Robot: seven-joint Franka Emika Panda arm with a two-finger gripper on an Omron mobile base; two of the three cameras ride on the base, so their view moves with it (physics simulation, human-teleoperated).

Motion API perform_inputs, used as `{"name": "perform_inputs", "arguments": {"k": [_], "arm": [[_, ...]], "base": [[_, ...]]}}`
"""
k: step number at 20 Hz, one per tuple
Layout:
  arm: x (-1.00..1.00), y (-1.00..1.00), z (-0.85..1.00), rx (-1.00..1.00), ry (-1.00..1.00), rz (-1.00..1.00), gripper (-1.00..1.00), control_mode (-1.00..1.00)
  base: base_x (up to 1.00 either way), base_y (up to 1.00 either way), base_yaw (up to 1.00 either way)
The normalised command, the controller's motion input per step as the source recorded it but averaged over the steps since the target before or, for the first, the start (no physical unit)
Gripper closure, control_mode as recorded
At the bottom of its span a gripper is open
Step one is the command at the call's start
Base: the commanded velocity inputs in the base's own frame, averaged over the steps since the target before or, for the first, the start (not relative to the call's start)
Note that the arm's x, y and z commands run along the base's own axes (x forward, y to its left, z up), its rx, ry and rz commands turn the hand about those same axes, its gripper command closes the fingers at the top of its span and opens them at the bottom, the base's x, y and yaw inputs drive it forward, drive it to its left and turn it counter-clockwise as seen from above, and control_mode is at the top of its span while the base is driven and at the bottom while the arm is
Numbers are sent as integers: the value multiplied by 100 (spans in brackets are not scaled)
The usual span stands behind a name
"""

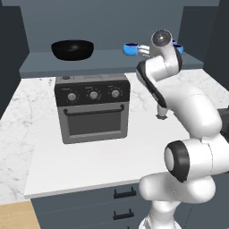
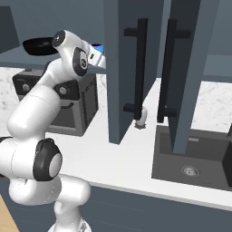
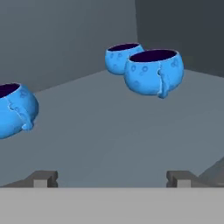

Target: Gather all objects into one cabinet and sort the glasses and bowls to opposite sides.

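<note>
1. The tool (image 3: pixel 112 177) stands open and empty over the slate blue-grey cabinet shelf floor (image 3: pixel 109 127).
2. Three squat bright-blue cups sit ahead of it: one at left (image 3: pixel 13 109), two touching at upper right (image 3: pixel 153 72) (image 3: pixel 118 57).
3. The wide glossy black bowl (image 1: pixel 72 49) rests on the shelf's left end, well apart from the cups.

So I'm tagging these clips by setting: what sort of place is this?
A rendered kitchen: a countertop oven on a marble counter, a dark sink, and wall cabinets with bar handles.
</note>
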Motion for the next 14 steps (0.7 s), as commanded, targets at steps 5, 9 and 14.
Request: {"name": "perform_inputs", "arguments": {"k": [5, 9, 14], "arm": [[0, 59, 0, 0, 4, 46, -100, -100], [3, 62, 2, 1, 9, 46, -100, -100], [2, 31, 10, 3, 7, 42, -100, -100]], "base": [[0, 0, 0], [0, 0, 0], [0, 0, 0]]}}
